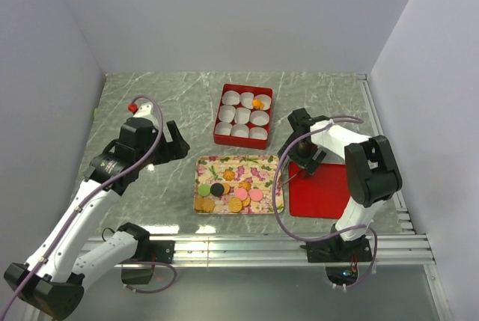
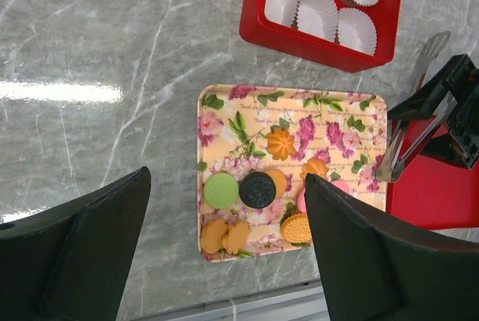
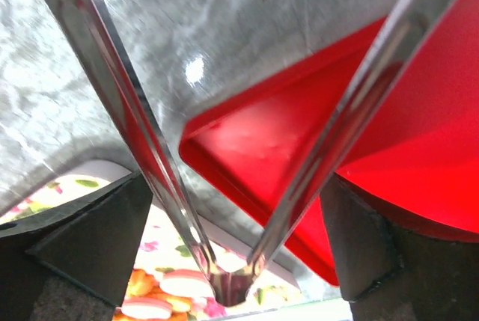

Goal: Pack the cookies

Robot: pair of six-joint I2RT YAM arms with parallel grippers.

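The cookies [image 1: 224, 194] lie on a floral tray [image 1: 239, 164]; they are orange, golden, pink, green [image 2: 221, 190] and black [image 2: 259, 189]. One orange cookie [image 1: 257, 102] sits in a cup of the red box [image 1: 223, 135]. My left gripper [image 1: 176, 145] is open and empty, above the table left of the tray; in the left wrist view it [image 2: 227, 186] frames the tray's near end. My right gripper [image 1: 303, 153] is closing on metal tongs [image 3: 161, 171], whose arms stand apart above the tray's right edge and the red lid [image 1: 322, 190]. Pink cookies [image 3: 146, 308] show below.
The red box [image 2: 314, 40] holds several white paper cups [image 2: 318, 14] behind the tray. The tongs [image 2: 408, 138] and right gripper [image 2: 449, 104] hang over the seam between the tray [image 2: 224, 119] and lid [image 2: 434, 194]. An aluminium rail [image 1: 254, 246] runs along the near edge.
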